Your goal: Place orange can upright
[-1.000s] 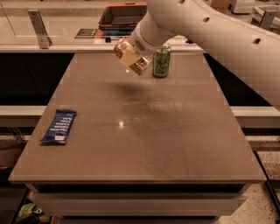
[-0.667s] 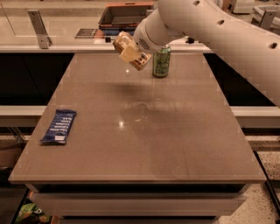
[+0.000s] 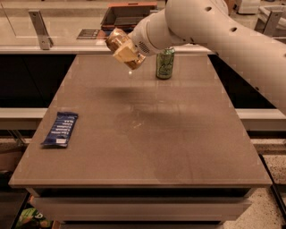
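The orange can (image 3: 117, 41), with an orange-gold label, is held in the air above the far middle of the table (image 3: 143, 134), tilted with one end pointing up and left. My gripper (image 3: 127, 53) is shut on it, its cream fingers (image 3: 129, 57) wrapped over the can's lower part. The white arm reaches in from the upper right. The can hangs clear of the table top, to the left of the green can (image 3: 165, 63).
The green can stands upright near the table's far edge. A blue snack packet (image 3: 60, 129) lies flat at the table's left edge. A dark tray (image 3: 127, 13) and a metal bracket (image 3: 40, 29) are on the counter behind.
My gripper has carried the orange can a little to the left and upward, away from the green can. The green can and blue packet have not moved.
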